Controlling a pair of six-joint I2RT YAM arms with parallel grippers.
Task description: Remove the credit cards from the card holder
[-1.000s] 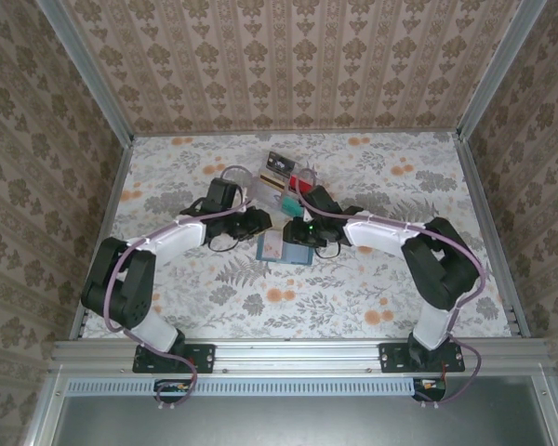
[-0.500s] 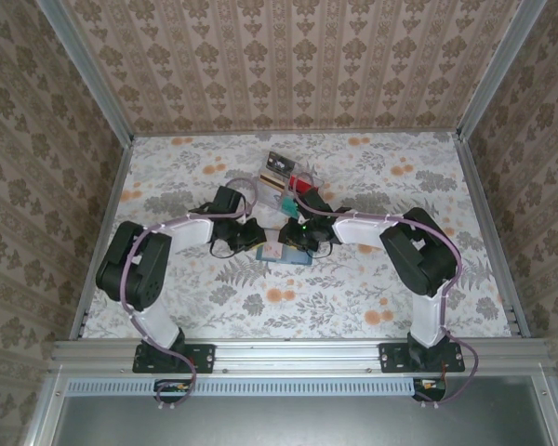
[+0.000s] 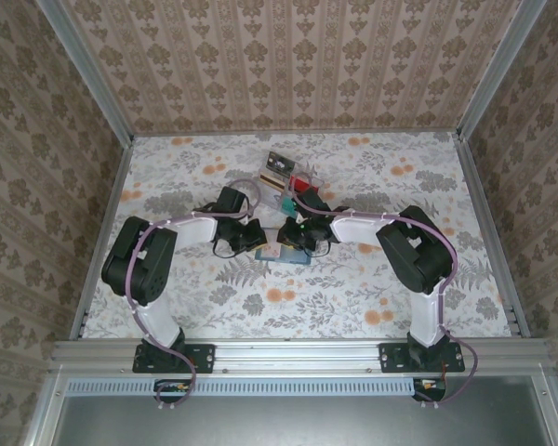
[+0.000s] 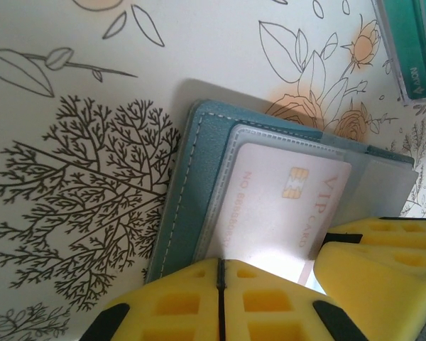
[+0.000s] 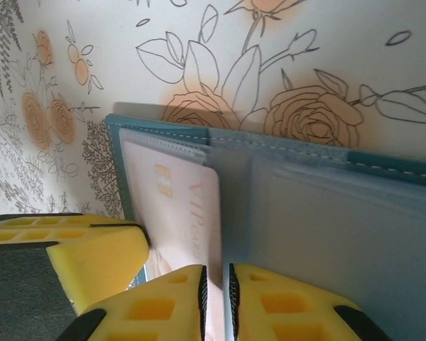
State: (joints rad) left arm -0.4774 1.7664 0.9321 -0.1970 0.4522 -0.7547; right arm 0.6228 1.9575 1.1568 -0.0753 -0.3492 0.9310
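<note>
Yellow pads of the left gripper are pressed together with only a thin seam between them, right at the near edge of the card holder. Whether they catch any of its clear sleeve I cannot tell. The right gripper has its pads drawn close, leaving a narrow slot. The pale edge of the VIP card runs into that slot, but it is not pinching the card yet. In each wrist view the other gripper's yellow pads sit just beside, touching or almost touching the same panel.

The VIP card is white with a gold chip and pinkish lettering. Its far end is tucked under the clear sleeve of one panel, and its near end reaches the pads. The card holder is slate-blue with pale stitching and lies open flat like a book; its second panel is covered by frosted clear pockets.

From above, both arms bend inward and the grippers meet nose to nose over the holder, which lies mid-table on the floral tablecloth. Near it on the far side stands a clear plastic tray holding loose cards — a teal card at its nearer end, a dark striped card farther back.
</note>
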